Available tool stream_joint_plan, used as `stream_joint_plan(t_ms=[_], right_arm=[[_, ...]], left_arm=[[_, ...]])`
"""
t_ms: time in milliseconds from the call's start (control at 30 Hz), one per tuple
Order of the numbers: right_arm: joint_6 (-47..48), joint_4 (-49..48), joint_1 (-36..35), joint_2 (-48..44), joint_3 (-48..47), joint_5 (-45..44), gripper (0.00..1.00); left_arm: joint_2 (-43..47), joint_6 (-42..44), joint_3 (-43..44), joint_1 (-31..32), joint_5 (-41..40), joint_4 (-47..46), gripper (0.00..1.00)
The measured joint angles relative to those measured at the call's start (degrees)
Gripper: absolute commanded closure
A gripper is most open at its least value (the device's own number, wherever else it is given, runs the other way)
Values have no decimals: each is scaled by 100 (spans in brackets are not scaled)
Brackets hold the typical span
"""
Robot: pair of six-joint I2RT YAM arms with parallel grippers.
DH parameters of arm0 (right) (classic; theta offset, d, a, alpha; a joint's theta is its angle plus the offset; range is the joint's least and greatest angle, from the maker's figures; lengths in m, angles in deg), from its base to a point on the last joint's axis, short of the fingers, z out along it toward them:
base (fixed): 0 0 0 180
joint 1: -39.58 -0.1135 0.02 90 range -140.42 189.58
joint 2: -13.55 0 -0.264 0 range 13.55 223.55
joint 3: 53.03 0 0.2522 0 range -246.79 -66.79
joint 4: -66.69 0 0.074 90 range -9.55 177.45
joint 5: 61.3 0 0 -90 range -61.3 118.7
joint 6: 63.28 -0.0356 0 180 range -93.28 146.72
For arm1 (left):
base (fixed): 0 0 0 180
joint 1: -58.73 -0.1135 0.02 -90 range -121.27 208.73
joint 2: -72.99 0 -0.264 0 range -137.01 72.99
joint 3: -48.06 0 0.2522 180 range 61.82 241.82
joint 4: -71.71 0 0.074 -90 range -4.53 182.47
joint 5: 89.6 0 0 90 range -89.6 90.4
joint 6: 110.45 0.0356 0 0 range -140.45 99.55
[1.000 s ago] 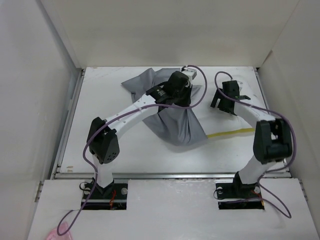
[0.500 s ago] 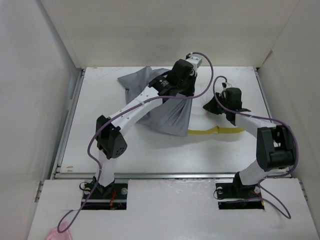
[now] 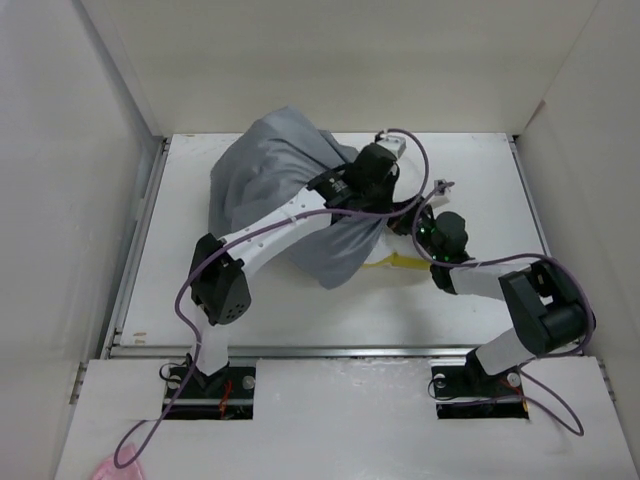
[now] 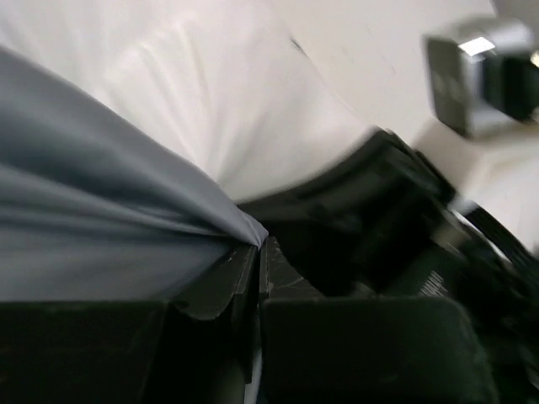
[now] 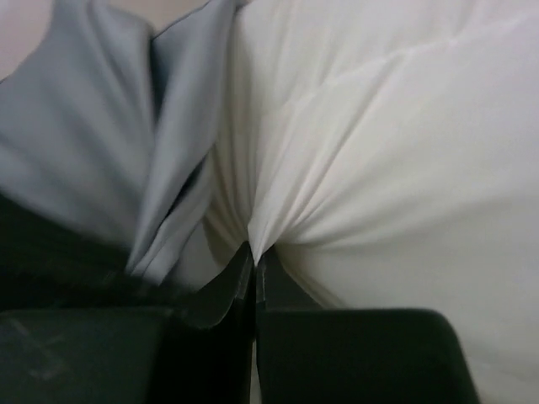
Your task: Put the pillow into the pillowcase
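Your left end effector (image 4: 257, 248) was found fully shut on the pillowcase (image 3: 265, 180), a fold of grey cloth drawn to a point and pinched between the two closed jaws. Your right end effector (image 5: 254, 257) was likewise fully shut, with the cream cover of the pillow (image 5: 379, 151) gathered into puckered creases that ran into its closed jaws. In the right wrist view, grey cloth hung in folds just left of that pinch, touching the cream surface.

From above, both of your end effectors sat close together, right of centre on the tabletop (image 3: 480, 170), the left one on the far side of the right. The pillowcase stood up as a rounded grey mound reaching from the far left towards the centre. It spread beneath your left arm (image 3: 285, 225) and down to a lower edge on the near side.

The pillow lay mostly hidden under that cloth. Only a small cream portion and part of its yellow edge band (image 3: 405, 263) showed at the near right edge of the grey fabric, beside your right arm. How much of the pillow was actually inside the pillowcase could not be determined. The left wrist view was blurred on its right side.
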Motion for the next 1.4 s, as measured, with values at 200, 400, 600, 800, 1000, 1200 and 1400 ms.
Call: stream_joint_plan(t_ms=[200,400,600,800,1000,1200,1400], right_arm=[[-164,-127,-160,74,525,-474,100],[210,87,-153,-221,444,-619,100],[529,496,-125,-562,350,-857,100],[588,1121,-164,-824,348,-1027,100],[503,1727,-446,-1185,289,-1174,100],[498,2411,-848,-1357,-188,-1694,100],[282,2291,-1067,-557,-678,-1851,100]], left_arm=[[428,-114,-999,466,153,-400,100],[280,-92,-802,247,330,-260,100],[-157,-31,-44,13,435,76,100],[-494,-101,365,-304,562,203,100],[-785,-94,1172,-846,448,435,100],[-780,15,1526,-1049,656,264,100],[-1029,380,2079,-785,1200,374,100]])
